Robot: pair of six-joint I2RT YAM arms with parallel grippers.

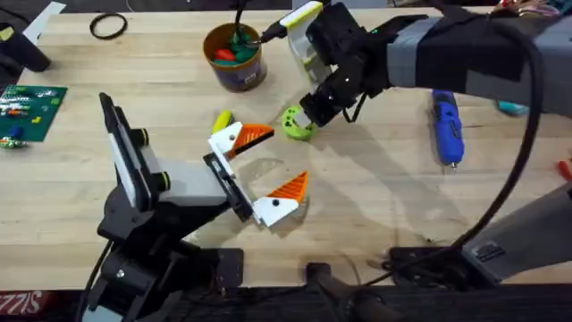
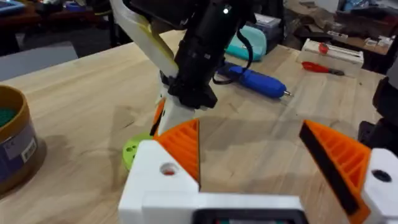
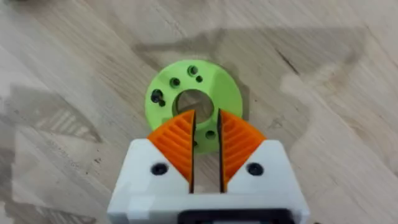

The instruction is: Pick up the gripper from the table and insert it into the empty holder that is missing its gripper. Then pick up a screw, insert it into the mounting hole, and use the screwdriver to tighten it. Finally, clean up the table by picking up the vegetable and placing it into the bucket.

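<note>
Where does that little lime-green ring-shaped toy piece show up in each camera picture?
Overhead: the lime-green ring lies mid-table, under the right gripper.
Left wrist: low on the left, behind an orange pad.
Right wrist: centre, just beyond the nearly closed fingers.
Shared landmark: the light-wood table.

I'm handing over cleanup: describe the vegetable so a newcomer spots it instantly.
Start at the brown bucket at the table's far middle. Nearer and to its right, under the right claw, lies the vegetable: a flat lime-green ring with small holes, the sole green ring lying on the wood.
</note>
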